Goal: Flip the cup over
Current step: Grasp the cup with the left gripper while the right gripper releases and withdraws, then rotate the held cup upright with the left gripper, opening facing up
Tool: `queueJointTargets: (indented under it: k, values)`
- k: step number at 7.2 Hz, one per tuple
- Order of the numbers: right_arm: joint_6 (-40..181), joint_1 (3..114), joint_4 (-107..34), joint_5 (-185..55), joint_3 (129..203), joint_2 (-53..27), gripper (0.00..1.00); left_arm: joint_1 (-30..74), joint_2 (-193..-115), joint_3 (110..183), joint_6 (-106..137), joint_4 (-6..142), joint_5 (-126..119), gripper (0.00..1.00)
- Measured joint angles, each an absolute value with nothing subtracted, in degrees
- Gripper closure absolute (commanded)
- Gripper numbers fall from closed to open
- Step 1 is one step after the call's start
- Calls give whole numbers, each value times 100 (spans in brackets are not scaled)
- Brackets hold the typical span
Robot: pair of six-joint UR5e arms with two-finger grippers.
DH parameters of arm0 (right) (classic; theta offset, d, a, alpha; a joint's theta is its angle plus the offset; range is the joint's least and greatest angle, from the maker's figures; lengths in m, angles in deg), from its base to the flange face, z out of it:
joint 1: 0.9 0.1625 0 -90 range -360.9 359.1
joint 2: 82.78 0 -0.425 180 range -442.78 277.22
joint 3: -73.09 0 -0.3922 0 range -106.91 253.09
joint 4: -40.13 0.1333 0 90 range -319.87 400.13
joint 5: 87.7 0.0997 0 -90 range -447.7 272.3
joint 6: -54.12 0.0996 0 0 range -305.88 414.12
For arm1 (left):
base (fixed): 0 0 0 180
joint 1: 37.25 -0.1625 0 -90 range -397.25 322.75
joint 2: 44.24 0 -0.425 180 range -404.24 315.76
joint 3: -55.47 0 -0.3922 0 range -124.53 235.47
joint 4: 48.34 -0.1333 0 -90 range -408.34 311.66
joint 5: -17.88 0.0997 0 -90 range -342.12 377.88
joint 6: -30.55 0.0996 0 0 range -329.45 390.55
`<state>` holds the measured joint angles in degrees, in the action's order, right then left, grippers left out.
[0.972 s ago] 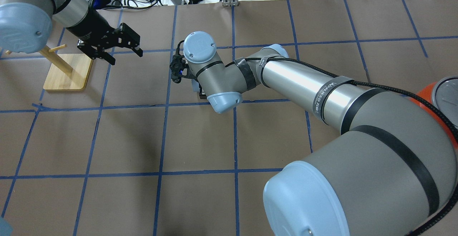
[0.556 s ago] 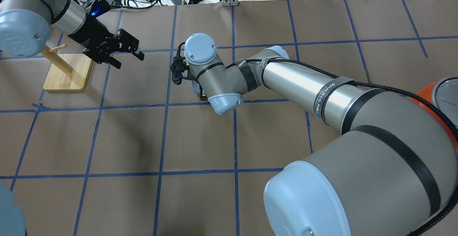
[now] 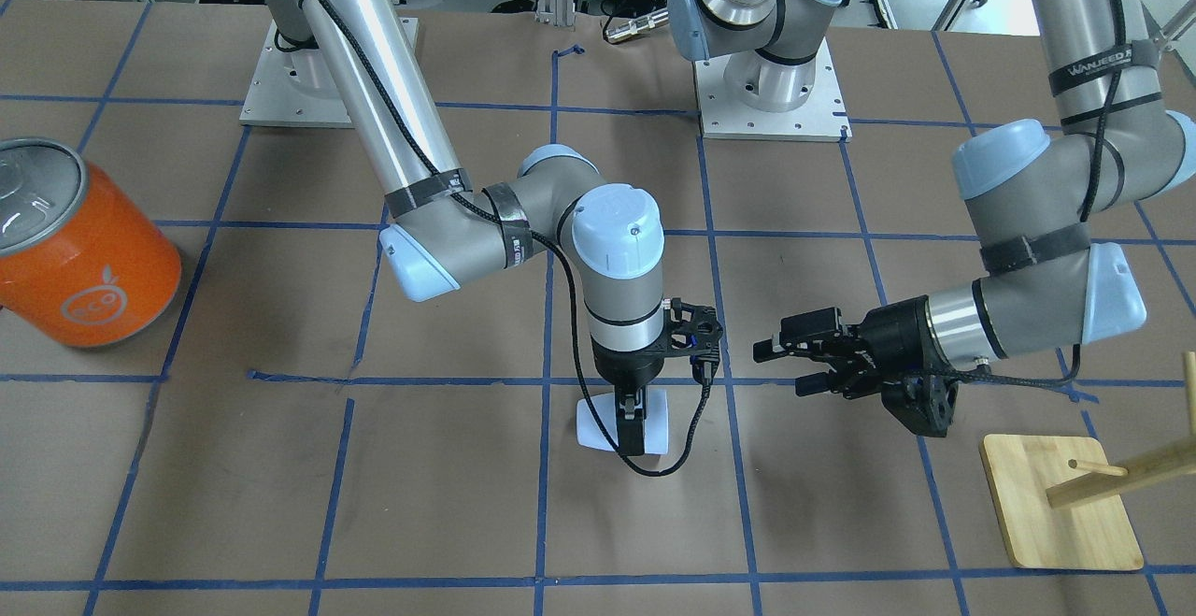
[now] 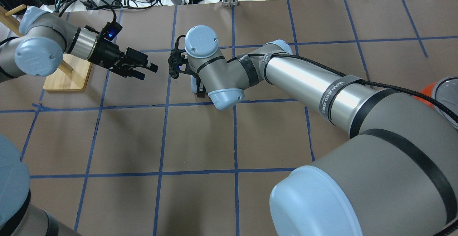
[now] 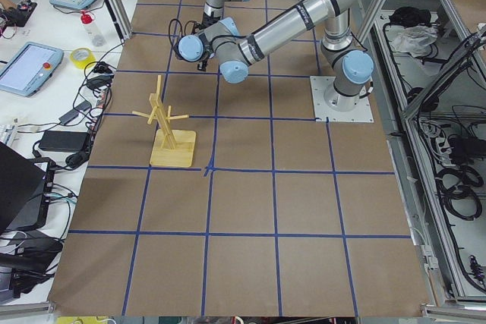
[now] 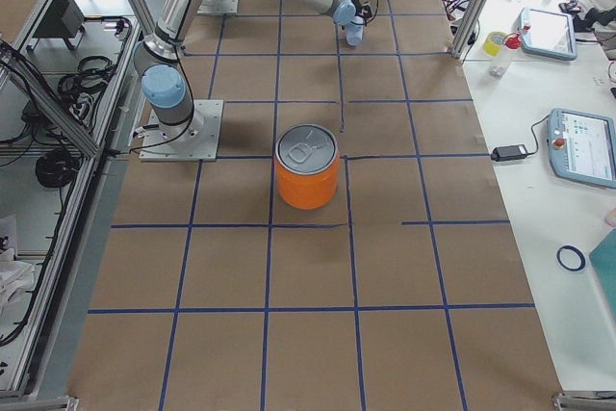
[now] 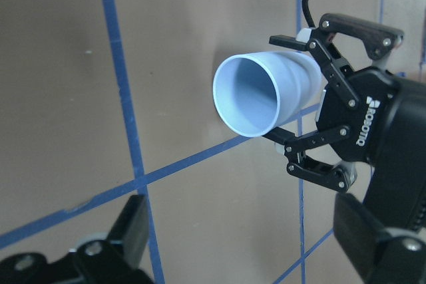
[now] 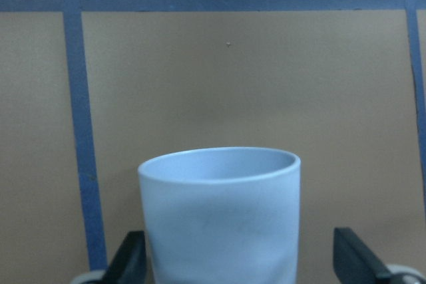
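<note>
"ROBOTIQ" stands in white on the black body of the right pincer (image 7: 283, 88). "WANJEED" reads on the right arm's strap (image 4: 331, 94) and on the left arm's strap (image 3: 1103, 63). The orange can (image 3: 89, 261) bears a white logo, its letters unclear.

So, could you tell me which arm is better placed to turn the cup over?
Probably right. The right gripper is open around the cup, which lies on its side, so a wrist turn may finish it. The left gripper is open and apart from it.
</note>
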<state>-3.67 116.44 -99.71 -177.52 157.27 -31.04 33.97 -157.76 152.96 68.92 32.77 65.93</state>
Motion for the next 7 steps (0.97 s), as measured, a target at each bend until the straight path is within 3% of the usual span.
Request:
queueJointTargets:
  k: [6, 7]
  values:
    - [1695, 9824, -7406, -17755, 15704, -1412, 0, 3806, -16757, 15583, 7551, 2977, 4588, 0]
    - [2260, 9367, -6971, -17728, 15721, -1086, 0, 3917, -16902, 15583, 7533, 2855, 4461, 18]
